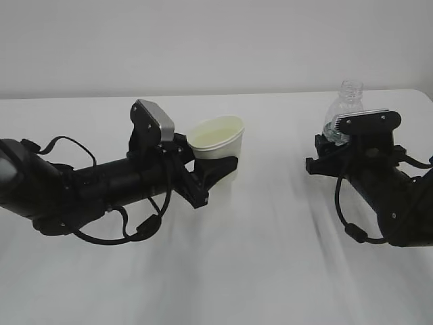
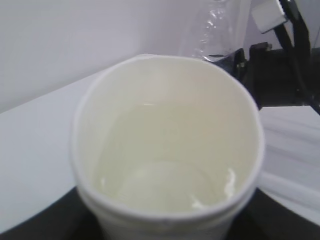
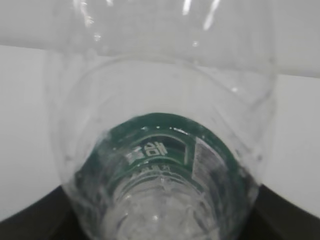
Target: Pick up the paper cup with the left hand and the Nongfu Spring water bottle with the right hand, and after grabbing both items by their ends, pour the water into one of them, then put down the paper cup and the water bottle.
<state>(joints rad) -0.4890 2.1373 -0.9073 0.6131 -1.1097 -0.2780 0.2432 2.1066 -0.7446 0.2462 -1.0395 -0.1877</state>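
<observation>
The left pincer point(image 1: 218, 164) grasps the paper cup point(image 1: 216, 139) near its base, holding it close to upright over the white desk point(image 1: 270, 257), with liquid visible inside. Well apart to the right, the right pincer point(image 1: 327, 154) grasps the water bottle point(image 1: 345, 107), upright, open neck on top. Both seem ready to be set straight down. Nothing else stands between or beneath them.
</observation>
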